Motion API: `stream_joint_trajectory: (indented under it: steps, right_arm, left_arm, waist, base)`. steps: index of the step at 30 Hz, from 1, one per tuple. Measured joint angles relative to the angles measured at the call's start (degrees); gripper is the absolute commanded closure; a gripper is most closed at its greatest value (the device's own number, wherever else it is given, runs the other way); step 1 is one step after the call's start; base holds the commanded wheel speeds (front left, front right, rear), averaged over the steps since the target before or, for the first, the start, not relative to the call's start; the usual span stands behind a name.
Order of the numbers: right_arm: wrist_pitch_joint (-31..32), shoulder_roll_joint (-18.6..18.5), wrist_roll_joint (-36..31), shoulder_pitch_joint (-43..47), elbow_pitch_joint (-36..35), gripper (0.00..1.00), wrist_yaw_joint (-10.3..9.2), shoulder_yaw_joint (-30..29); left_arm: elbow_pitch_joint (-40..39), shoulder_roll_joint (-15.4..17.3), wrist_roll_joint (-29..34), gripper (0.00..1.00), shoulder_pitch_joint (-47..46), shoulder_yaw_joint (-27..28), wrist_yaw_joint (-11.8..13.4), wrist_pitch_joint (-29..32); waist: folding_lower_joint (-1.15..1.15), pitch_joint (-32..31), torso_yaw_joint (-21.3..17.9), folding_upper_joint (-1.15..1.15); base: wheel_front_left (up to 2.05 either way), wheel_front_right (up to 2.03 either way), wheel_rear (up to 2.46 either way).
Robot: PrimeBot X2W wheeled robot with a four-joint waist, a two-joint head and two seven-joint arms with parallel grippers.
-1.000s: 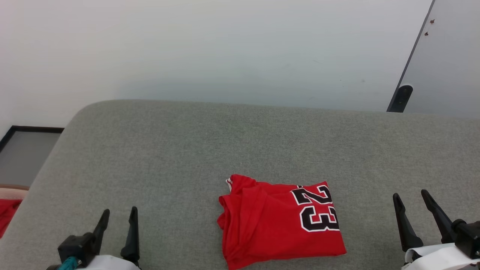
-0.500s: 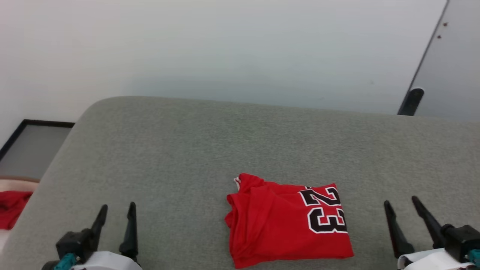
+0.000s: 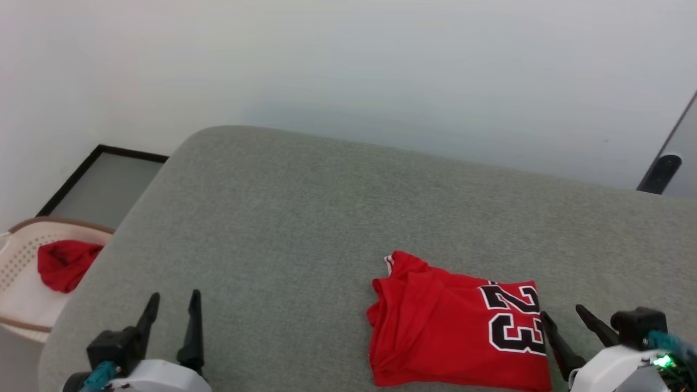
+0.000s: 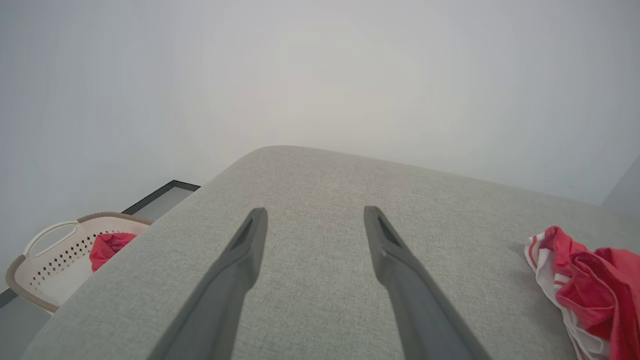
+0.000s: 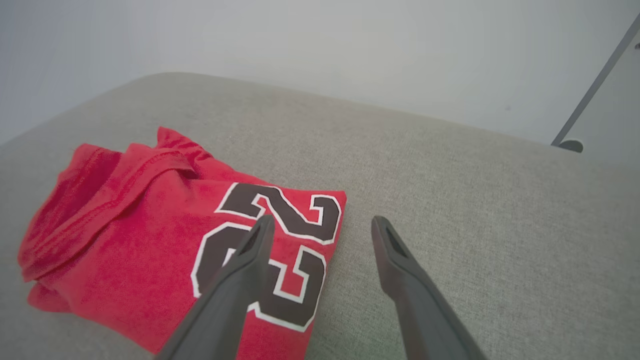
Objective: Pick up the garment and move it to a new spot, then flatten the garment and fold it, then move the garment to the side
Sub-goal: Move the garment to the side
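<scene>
1. The grey upholstered surface [image 3: 305,218] spans the middle and bottom of the head view.
2. The garment [image 3: 435,332] lies folded on it at the lower right. It is red, with the black "23" facing up at its right end.
3. A pale basket [image 3: 16,272] sits at the left edge, off the surface, holding a red cloth [image 3: 65,264].
4. The left gripper [image 3: 174,296], lower left, has its jaws spread wide and empty.
5. The right gripper [image 3: 561,311], lower right corner, is likewise spread and empty — just beside the garment's right edge.
</scene>
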Motion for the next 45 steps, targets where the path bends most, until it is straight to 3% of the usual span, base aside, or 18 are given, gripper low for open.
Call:
stream_joint_trajectory:
  steps: [9, 21, 22, 24, 36, 45]
  right_arm:
    - [19.2, -3.6, 6.2, -3.6, 0.4, 0.00, 0.00, 2.0]
    - [30.9, -4.5, 9.5, -7.7, 1.2, 0.00, -0.04, 2.9]
    - [31.3, -4.7, 9.6, -7.9, 1.3, 0.45, -0.05, 3.0]
    - [32.1, -4.9, 10.2, -8.2, 1.4, 1.00, -0.05, 3.0]
    - [34.4, -6.2, 11.1, -11.2, 2.1, 1.00, 0.20, 3.1]
    - [35.2, -11.8, 10.5, -13.7, 3.1, 1.00, 0.02, 0.8]
  left_arm:
    - [0.3, -1.9, -0.5, 0.00, -2.0, -2.8, 0.0, 0.0]
    - [1.3, -3.3, -1.5, 0.00, -5.3, -4.9, 0.0, 0.0]
    - [1.4, -3.4, -1.5, 0.00, -5.5, -4.9, 0.0, 0.0]
    - [1.6, -3.4, -1.6, 0.00, -5.7, -4.9, 0.0, 0.0]
    - [2.1, -3.3, -2.1, 0.00, -6.2, -4.7, 0.0, 0.0]
    - [0.9, -3.2, -2.0, 0.00, -6.4, -4.7, 0.0, 0.0]
  waist:
    - [0.00, 2.8, 2.5, 0.00]
    - [0.00, 8.4, 5.8, 0.00]
    - [0.00, 8.6, 6.0, 0.00]
    - [0.00, 9.1, 6.5, 0.00]
    - [0.00, 9.8, 5.7, 0.00]
    - [0.00, 9.5, 3.8, 0.00]
  base:
    - [0.00, 0.00, 0.00]
    - [0.00, 0.00, 0.00]
    - [0.00, 0.00, 0.00]
    - [0.00, 0.00, 0.00]
    - [0.00, 0.00, 0.00]
    - [0.00, 0.00, 0.00]
